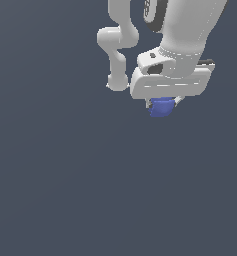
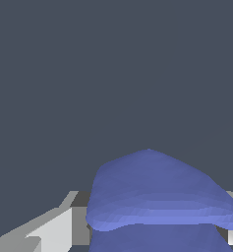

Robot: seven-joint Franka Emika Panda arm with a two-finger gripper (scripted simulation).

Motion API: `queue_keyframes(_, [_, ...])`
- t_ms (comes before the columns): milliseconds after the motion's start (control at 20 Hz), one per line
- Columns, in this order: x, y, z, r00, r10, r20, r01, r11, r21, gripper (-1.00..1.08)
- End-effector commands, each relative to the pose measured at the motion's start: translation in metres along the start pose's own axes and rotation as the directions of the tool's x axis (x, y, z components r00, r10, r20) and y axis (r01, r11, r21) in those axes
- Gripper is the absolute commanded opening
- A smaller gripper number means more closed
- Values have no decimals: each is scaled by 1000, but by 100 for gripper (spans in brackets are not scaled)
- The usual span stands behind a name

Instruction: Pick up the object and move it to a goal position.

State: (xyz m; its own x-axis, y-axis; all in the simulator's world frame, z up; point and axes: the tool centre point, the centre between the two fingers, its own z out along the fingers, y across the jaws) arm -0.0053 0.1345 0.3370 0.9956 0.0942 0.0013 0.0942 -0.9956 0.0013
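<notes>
The object [image 1: 162, 107] is a small blue-violet blob. It hangs under the white hand of my arm in the upper right of the exterior view, lifted off the dark grey ground. My gripper [image 1: 163, 106] is shut on it, with the fingers mostly hidden behind the hand and the blob. In the wrist view the object [image 2: 157, 194] fills the space between my grey-white fingers [image 2: 56, 229], which press on its two sides. No goal marker shows in either view.
The arm's white links [image 1: 117, 47] rise behind the hand at the top of the exterior view. A plain dark grey surface [image 1: 65, 175] fills everything else.
</notes>
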Motion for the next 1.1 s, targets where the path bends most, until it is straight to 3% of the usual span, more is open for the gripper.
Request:
queue_keyframes(0, [5,-10,-21,1000,1,1,-1,1000,0,-100])
queue_keyframes(1050, [35,-67,-133,1000,1,1,-1,1000,1,-100])
